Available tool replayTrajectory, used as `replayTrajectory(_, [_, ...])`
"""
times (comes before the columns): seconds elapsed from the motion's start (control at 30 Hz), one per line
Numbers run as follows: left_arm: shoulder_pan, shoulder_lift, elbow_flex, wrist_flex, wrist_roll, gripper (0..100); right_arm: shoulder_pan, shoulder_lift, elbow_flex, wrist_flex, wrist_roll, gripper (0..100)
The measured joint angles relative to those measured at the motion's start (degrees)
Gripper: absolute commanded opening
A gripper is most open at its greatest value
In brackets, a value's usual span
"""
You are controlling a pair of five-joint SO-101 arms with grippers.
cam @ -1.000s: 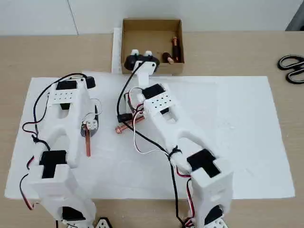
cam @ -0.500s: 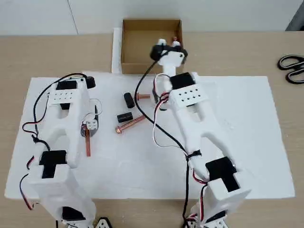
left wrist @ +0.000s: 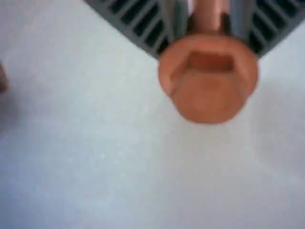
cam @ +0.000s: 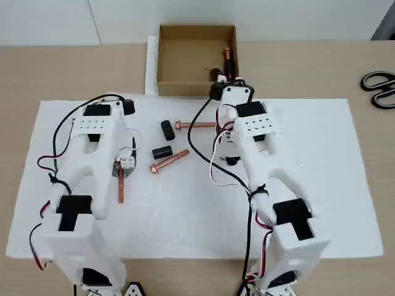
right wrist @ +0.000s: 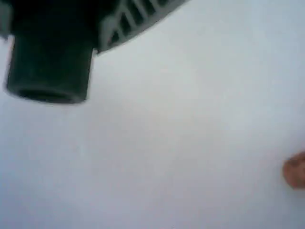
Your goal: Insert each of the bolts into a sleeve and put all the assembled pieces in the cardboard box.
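I've got both arms loaded, bolt and sleeve not yet mated.
My left gripper (cam: 119, 170) is clamped on a copper bolt (cam: 121, 188), whose long axis runs front-to-back over the foam sheet (cam: 321, 185). My right gripper (cam: 231, 155) is closed on a black sleeve (right wrist: 47, 62), open end pointing along the foam. The two held parts are well apart, the sleeve lying to the bolt's right. Between them lie two loose sleeves (cam: 167, 129) and two loose bolts (cam: 168, 161). The cardboard box (cam: 162, 61) is nearer my right arm.

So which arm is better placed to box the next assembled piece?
Right, probably: the right tool, holding a sleeve, is nearer the cardboard box; the left tool, gripping a bolt, is farther off.
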Motion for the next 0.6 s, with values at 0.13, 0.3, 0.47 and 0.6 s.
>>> replayTrajectory(0.13, [0.0, 0.0, 0.0, 0.0, 0.0, 1, 0.1, 2.4, 0.0, 0.0, 1.8, 6.5])
replayTrajectory(0.3, [0.0, 0.0, 0.0, 0.0, 0.0, 1, 0.0, 2.9, 0.0, 0.0, 2.4, 15.8])
replayTrajectory(0.47, [0.0, 0.0, 0.0, 0.0, 0.0, 1, 0.1, 3.3, 0.0, 0.0, 2.4, 15.5])
replayTrajectory(0.6, [0.0, 0.0, 0.0, 0.0, 0.0, 1, -1.2, 3.3, 0.0, 0.0, 2.4, 15.5])
